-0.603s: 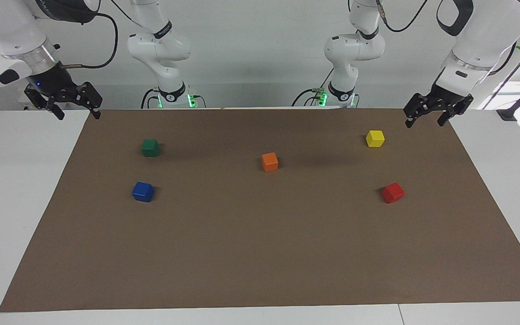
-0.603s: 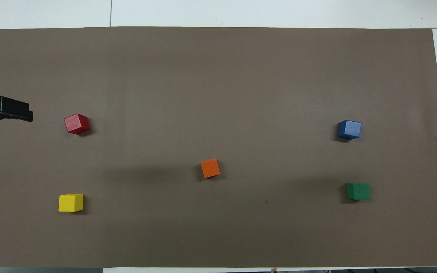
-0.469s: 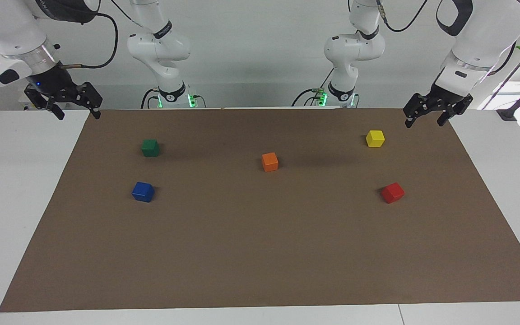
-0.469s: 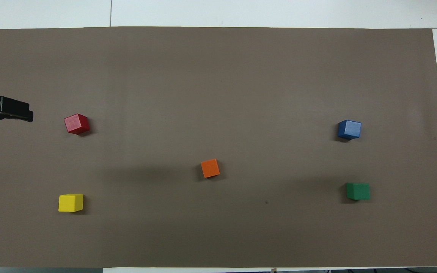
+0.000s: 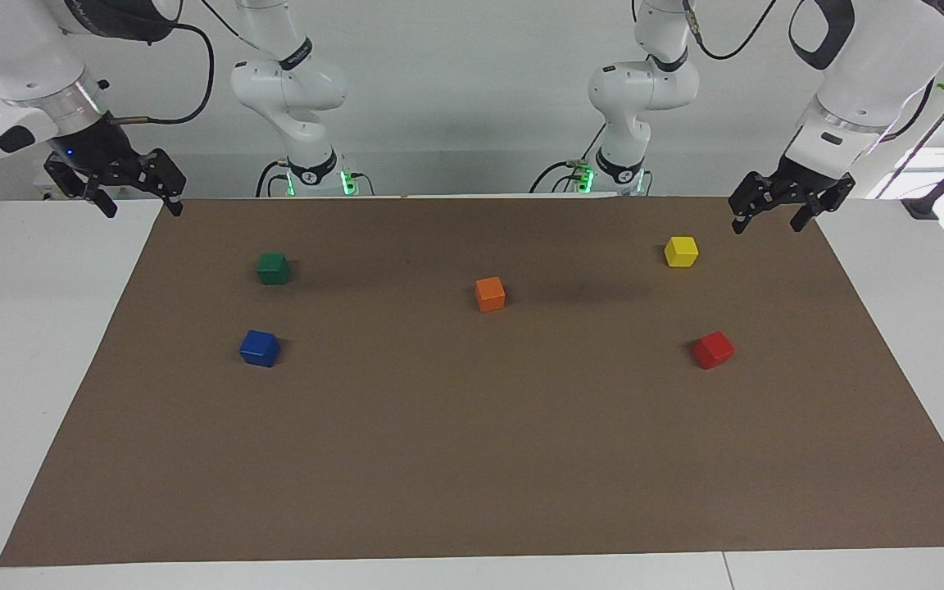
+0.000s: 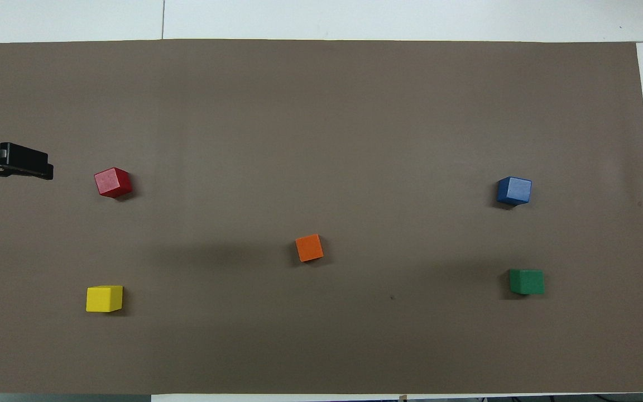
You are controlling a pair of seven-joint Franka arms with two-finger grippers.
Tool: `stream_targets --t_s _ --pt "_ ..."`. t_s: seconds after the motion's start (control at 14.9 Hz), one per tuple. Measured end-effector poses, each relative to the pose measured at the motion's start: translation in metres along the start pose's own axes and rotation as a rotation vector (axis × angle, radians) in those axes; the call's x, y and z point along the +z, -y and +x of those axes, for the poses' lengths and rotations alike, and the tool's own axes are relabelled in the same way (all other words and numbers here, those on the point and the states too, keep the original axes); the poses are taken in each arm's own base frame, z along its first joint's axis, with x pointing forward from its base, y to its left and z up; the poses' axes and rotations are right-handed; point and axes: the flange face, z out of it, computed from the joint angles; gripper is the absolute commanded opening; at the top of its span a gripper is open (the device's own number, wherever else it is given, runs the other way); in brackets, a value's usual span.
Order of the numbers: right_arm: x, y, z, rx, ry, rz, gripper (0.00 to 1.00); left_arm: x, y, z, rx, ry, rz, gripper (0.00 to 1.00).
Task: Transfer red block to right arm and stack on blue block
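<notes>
The red block [image 5: 713, 350] lies on the brown mat toward the left arm's end; it also shows in the overhead view [image 6: 113, 182]. The blue block [image 5: 260, 348] lies toward the right arm's end, also in the overhead view [image 6: 514, 190]. My left gripper [image 5: 767, 223] is open and empty, up in the air over the mat's edge at its own end; its tip shows in the overhead view [image 6: 3, 167] beside the red block, apart from it. My right gripper [image 5: 142, 209], with the blue light, is open and empty over the mat's corner at its own end and waits.
An orange block [image 5: 490, 293] lies mid-mat. A yellow block [image 5: 681, 251] lies nearer to the robots than the red block. A green block [image 5: 273, 268] lies nearer to the robots than the blue block. The brown mat [image 5: 472, 459] is bordered by white table.
My left gripper has shifted slightly inward over the mat, toward the red block. The right arm and all blocks have not moved.
</notes>
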Motion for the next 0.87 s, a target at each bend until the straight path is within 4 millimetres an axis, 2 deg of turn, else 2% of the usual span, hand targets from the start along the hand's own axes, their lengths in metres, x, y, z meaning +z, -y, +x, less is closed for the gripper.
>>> stream_targets --t_s 0.2,0.54,0.67,0.87 --pt "-0.002 -0.001 -0.001 0.003 -0.004 0.000 1.00 0.004 -0.006 0.002 -0.015 -0.015 -0.001 1.00" --pt "-0.004 -0.001 -0.003 0.002 -0.007 0.001 1.00 0.049 -0.009 0.010 -0.027 -0.022 -0.001 1.00" --pt "0.000 0.002 -0.004 0.000 0.001 0.023 1.00 0.077 -0.006 0.015 -0.035 -0.025 -0.002 1.00" --pt "0.014 0.007 -0.009 0.006 -0.009 0.114 1.00 0.137 0.001 0.022 -0.048 -0.036 -0.004 1.00"
